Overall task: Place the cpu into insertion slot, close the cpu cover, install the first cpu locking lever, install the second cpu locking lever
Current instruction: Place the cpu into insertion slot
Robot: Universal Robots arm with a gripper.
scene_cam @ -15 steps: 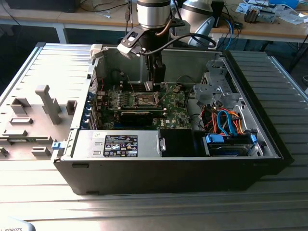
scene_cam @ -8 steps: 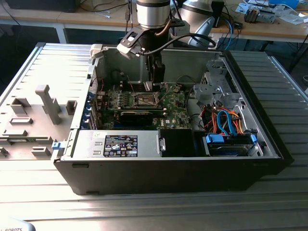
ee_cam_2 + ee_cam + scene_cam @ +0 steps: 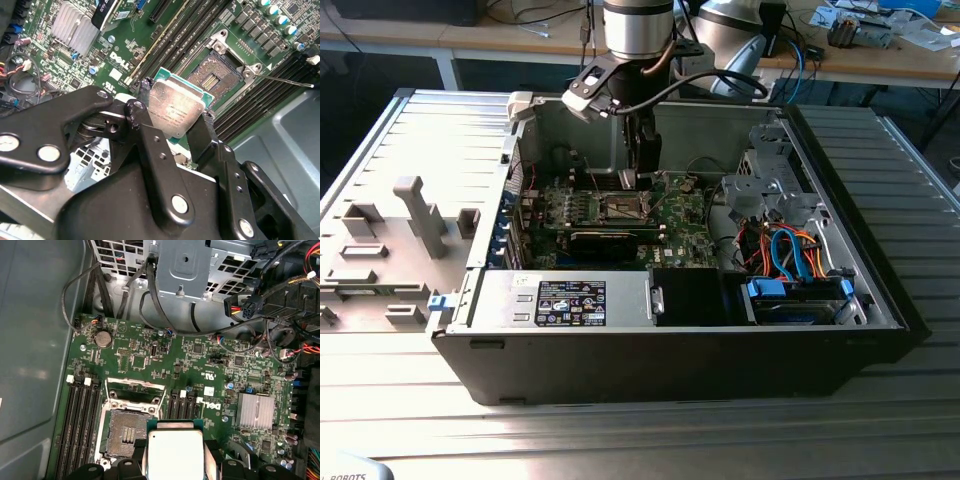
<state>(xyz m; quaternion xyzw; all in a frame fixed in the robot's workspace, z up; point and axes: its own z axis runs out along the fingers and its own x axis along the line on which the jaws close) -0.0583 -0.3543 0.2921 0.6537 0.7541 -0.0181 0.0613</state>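
Note:
My gripper [image 3: 176, 106] is shut on the cpu [image 3: 175, 117], a flat square chip with a dull silver top and a green rim, held by two opposite edges between black fingers [image 3: 200, 135]. In both wrist views the chip hangs above the green motherboard, just beside the insertion slot [image 3: 126, 432], offset and not over it. The slot [image 3: 216, 74] is uncovered, its dark centre showing. The cpu cover [image 3: 135, 389] stands raised at the slot's far edge. A thin locking lever [image 3: 287, 80] sticks out beside the slot. In the exterior view the gripper [image 3: 641, 178] is inside the open computer case above the slot [image 3: 623, 207].
Long black memory slots [image 3: 80, 430] flank the socket. A finned heatsink [image 3: 256, 410] sits on the board. A metal drive cage [image 3: 770, 185], coloured cables [image 3: 790, 250] and the power supply [image 3: 570, 300] crowd the case. The grey case wall [image 3: 35, 340] runs close alongside.

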